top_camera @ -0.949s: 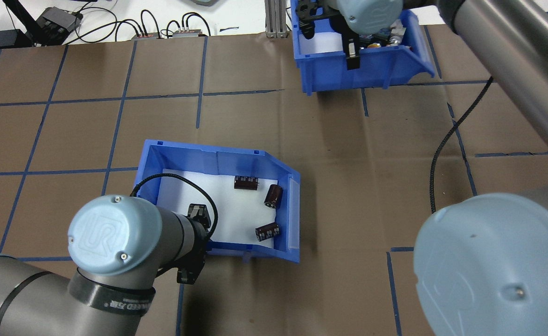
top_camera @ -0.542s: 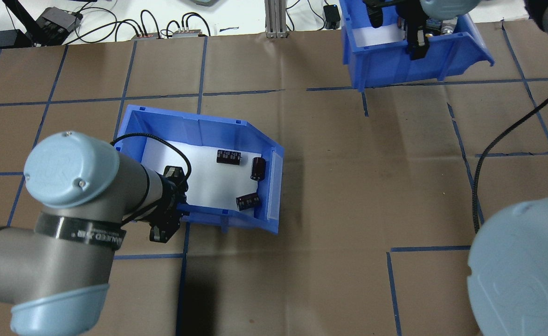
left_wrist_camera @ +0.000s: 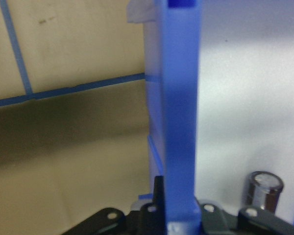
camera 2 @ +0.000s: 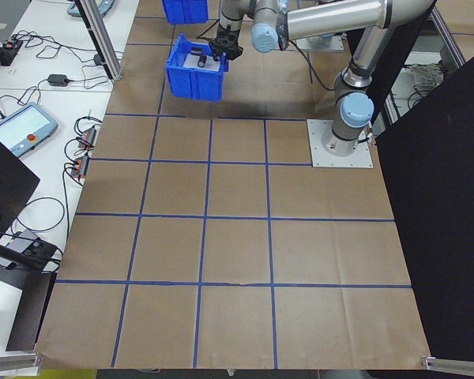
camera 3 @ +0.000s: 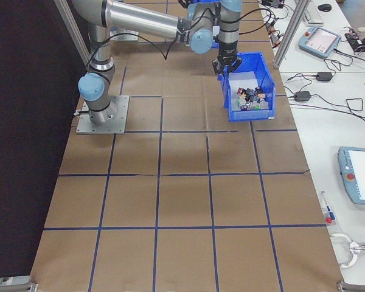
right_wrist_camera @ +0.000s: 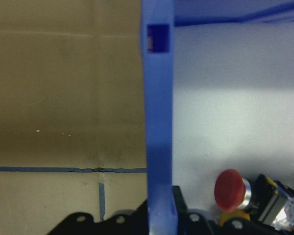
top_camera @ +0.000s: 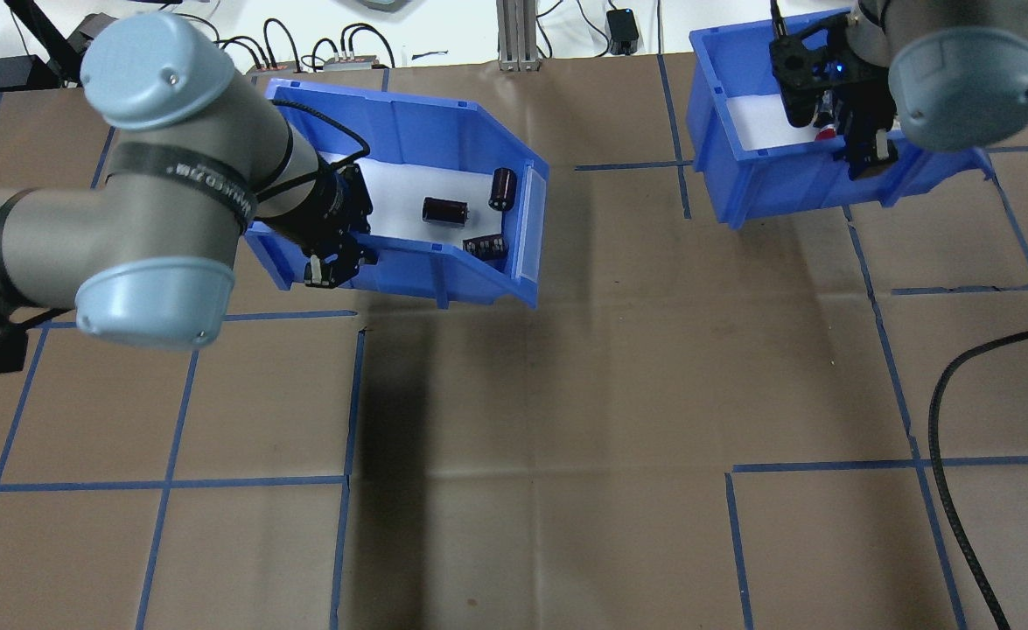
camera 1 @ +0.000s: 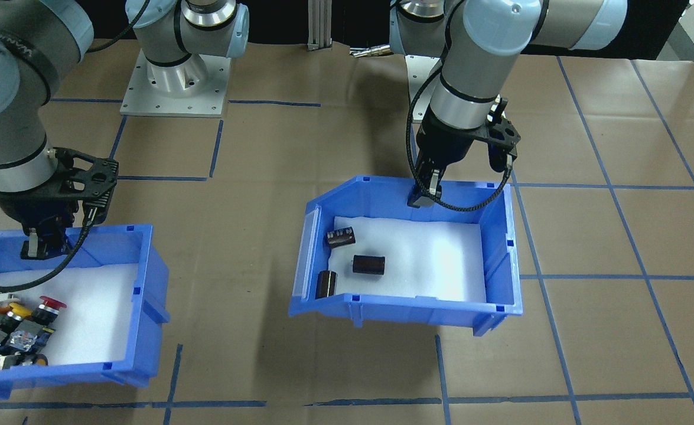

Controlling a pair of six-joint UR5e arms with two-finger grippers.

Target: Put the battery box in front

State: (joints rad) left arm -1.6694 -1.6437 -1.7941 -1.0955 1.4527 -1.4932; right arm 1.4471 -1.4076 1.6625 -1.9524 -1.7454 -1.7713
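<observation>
Table is covered in brown paper with a blue tape grid; the far edge in the overhead view has a white bench with cables and small electronics, and the side views show teach pendants on white benches along the operators' side, black panels behind the robot. Left gripper is clamped on the near wall of the battery box, one finger inside, one outside; the left wrist view shows the blue wall running straight up between the fingers. Box sits in the far-left part of the table in the overhead view, tilted, its shadow offset on the paper, cut-away side facing the table centre. Three dark cells lie on the white liner near that open side; front-facing view shows them well apart from the gripper. Right gripper is closed the same way on the wall of the switch bin at the far right. Only the front-facing and right wrist views show the bin's contents clearly: red button and mixed switches piled at one end.
</observation>
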